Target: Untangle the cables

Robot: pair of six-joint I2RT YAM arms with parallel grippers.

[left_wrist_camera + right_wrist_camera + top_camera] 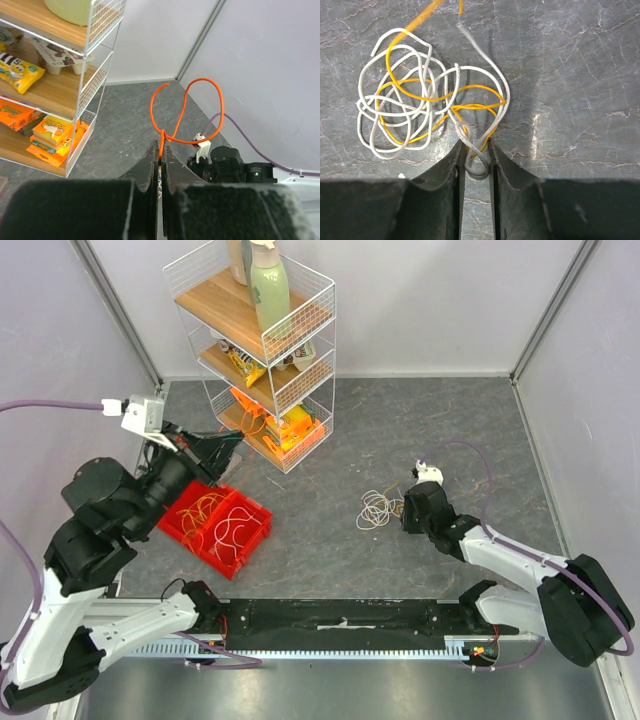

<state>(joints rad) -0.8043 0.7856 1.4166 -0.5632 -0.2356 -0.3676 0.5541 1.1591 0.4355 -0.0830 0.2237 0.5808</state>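
**Top external view.**
- We list a grey table (400, 430) with a white wire rack (262, 350) at the back left. The rack carries a pale green bottle (268, 285) on its top shelf and snack packets (290, 430) lower down.
- A red bin (215, 523) sits front left and holds loose cables (225, 525) in orange and white.
- The left gripper (225, 453) is raised between the bin and the rack's lower shelf.
- The tangle of cables (379, 508), white and yellow, lies on the table right of centre. It is well apart from the bin, and the right gripper (408, 508) is at its right edge.

**Left wrist view.**
- The left gripper (161, 150) is pinched tight on an orange cable (187, 112), which rises from the fingertips in two open loops.
- The rack (95, 75) stands close on the left.
- The right arm (225, 162) and a purple arm cable (260, 145) lie beyond.

**Right wrist view.**
- The tangle of cables (420, 105) lies flat on the table (570, 75), with nothing on top of it.
- The right gripper (476, 160) has its jaws narrowed on either side of a white loop (476, 172) at the tangle's near edge, with a yellow strand beside it.
- We cannot tell whether the jaws press on the loop.
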